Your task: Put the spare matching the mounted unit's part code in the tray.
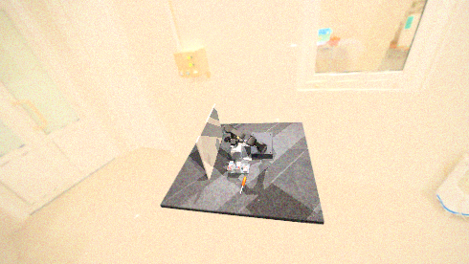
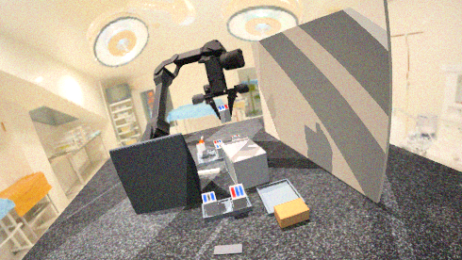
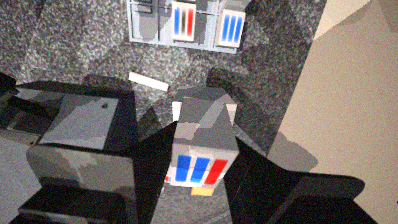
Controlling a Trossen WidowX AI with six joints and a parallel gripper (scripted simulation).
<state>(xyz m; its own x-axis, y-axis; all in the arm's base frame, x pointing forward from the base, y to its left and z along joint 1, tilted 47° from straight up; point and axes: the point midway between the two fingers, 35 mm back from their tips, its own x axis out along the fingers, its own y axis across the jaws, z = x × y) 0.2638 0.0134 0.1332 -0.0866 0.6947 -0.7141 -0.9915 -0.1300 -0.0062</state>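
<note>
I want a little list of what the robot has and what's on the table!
gripper: gripper shut on a small block
held block: block with a blue, blue, red stripe label, lifted high above the table
arm: black arm raised over the middle of the table
rack: grey rack with two striped blocks standing in it
tray: shallow grey tray holding nothing visible
orange box: box touching the tray's front edge
big panel: tall striped panel standing at the side
dark board: board propped upright
</note>
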